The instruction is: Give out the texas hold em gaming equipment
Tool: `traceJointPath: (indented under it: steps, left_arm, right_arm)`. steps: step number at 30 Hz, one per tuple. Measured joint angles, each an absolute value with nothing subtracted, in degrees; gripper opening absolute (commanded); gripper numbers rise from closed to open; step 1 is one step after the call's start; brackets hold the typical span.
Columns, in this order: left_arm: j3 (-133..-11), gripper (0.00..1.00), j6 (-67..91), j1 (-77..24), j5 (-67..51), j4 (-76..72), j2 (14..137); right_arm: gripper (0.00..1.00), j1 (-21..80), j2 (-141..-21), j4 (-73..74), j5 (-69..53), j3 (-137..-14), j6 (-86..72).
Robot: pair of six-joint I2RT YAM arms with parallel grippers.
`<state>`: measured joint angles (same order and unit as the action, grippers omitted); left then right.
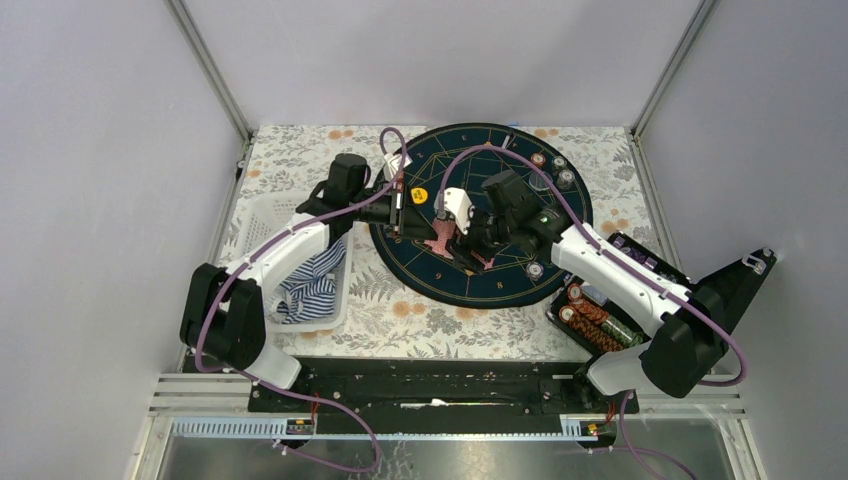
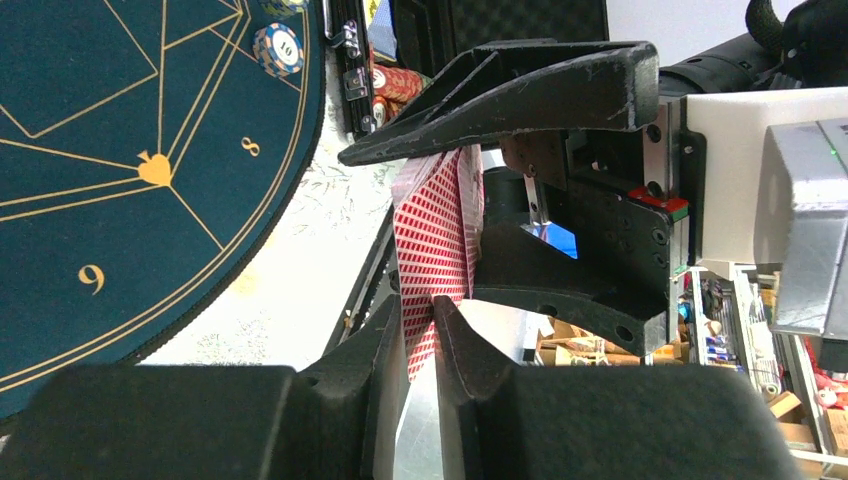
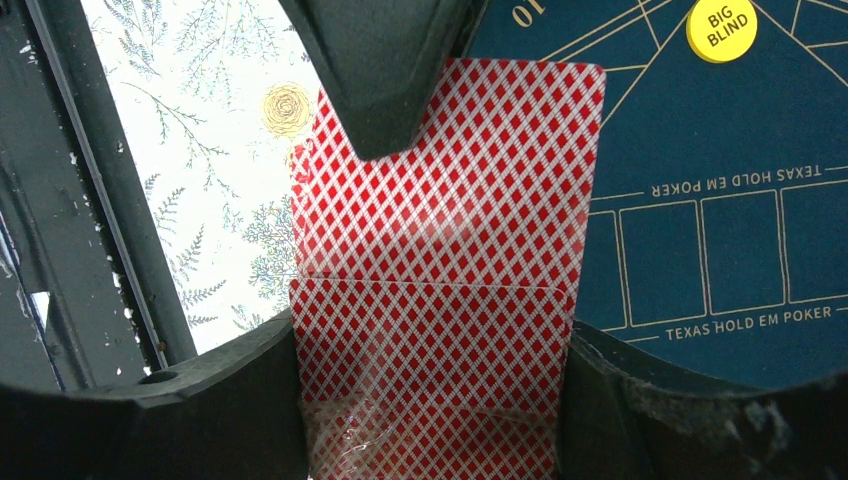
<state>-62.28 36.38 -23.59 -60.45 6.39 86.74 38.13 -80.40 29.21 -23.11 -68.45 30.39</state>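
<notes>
My right gripper (image 3: 430,400) is shut on the sides of a deck of red-backed playing cards (image 3: 430,370), held above the round dark blue mat (image 1: 500,285). My left gripper (image 2: 432,320) is closing on the edge of one red-backed card (image 2: 435,240) that sticks out beyond the deck; one of its fingers (image 3: 385,80) lies over that card (image 3: 480,170). In the top view both grippers meet over the mat's middle, around the cards (image 1: 440,240). A yellow "BIG BLIND" disc (image 3: 721,29) lies on the mat. Chip stacks (image 1: 538,158) sit near the mat's rim. The blue disc is out of view.
A white basket (image 1: 262,215) with the striped blue-white cloth (image 1: 310,285) stands at the left. An open black case (image 1: 590,320) with rows of chips stands at the right front. A chip marked 1 (image 2: 277,47) lies at the mat's edge. A floral cloth (image 1: 430,320) covers the table.
</notes>
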Motion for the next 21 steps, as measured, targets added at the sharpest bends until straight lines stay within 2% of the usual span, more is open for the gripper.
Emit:
traceJointPath:
  steps: [7,13,21]
  left_arm:
    - [-62.28,0.12,36.01,-22.52,-59.66,6.48,86.61]
    - [-62.28,0.01,35.48,-21.98,-58.98,6.66,86.06]
    - [-62.28,0.0,34.87,-21.19,-58.3,6.98,85.54]
  right_arm:
    - [0.03,37.65,-80.4,29.21,-23.07,-67.94,30.26]
    - [0.03,36.71,-80.38,29.21,-23.07,-67.51,30.24]
    - [0.02,35.11,-80.18,29.12,-23.09,-67.07,30.13]
